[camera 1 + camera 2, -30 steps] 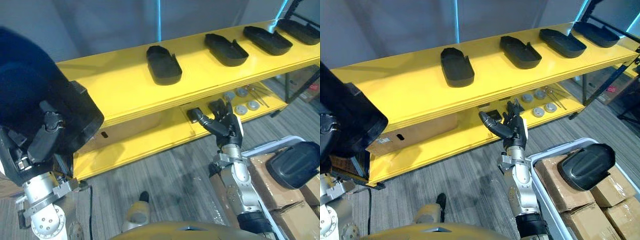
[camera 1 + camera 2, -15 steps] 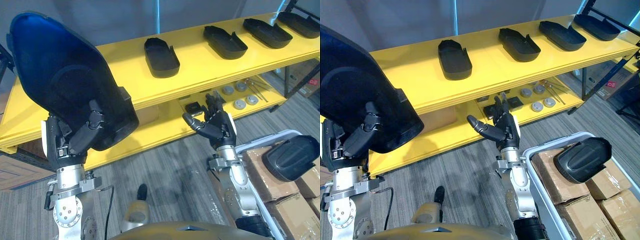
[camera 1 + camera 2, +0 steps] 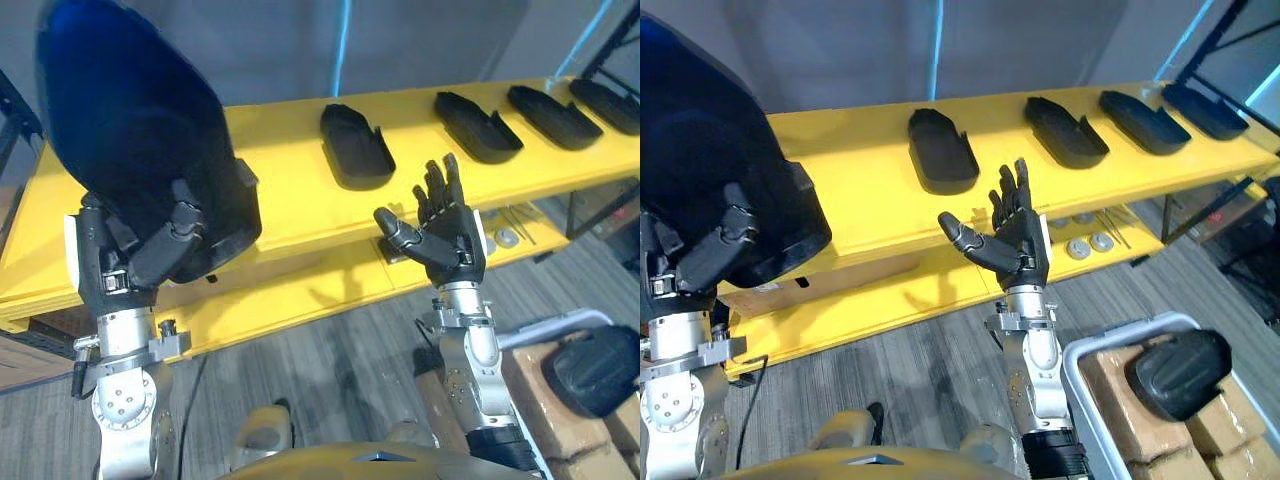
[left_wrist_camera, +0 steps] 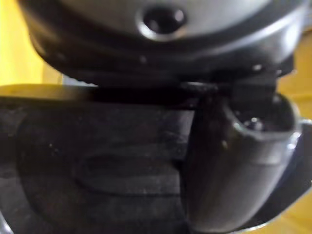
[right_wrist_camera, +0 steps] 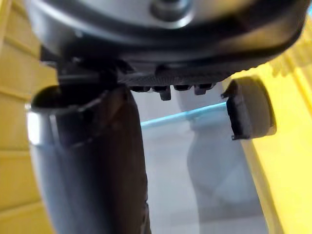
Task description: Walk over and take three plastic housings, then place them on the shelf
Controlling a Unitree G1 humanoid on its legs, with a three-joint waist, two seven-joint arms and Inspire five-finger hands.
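My left hand [image 3: 150,250] is shut on a large black plastic housing [image 3: 140,150] and holds it upright over the left end of the yellow top shelf [image 3: 270,170]. In the left wrist view my thumb [image 4: 234,170] presses on the housing's dark wall [image 4: 97,161]. Several more black housings lie in a row on the top shelf, the nearest one [image 3: 355,145] at its middle and another [image 3: 478,125] to its right. My right hand [image 3: 445,235] is open and empty, fingers pointing up, in front of the shelf's front edge. Another housing [image 3: 1180,372] rests in the bin at the lower right.
The lower shelf [image 3: 300,290] carries a cardboard box [image 3: 790,285] at the left and small round metal parts [image 3: 1077,247] at the right. A white-rimmed bin [image 3: 1110,340] with cardboard boxes [image 3: 1120,400] stands on the grey carpet beside my right arm.
The camera has shifted. My left hand still holds the housing at the top shelf's height. My right hand has risen from the lower shelf's level to the top shelf's edge.
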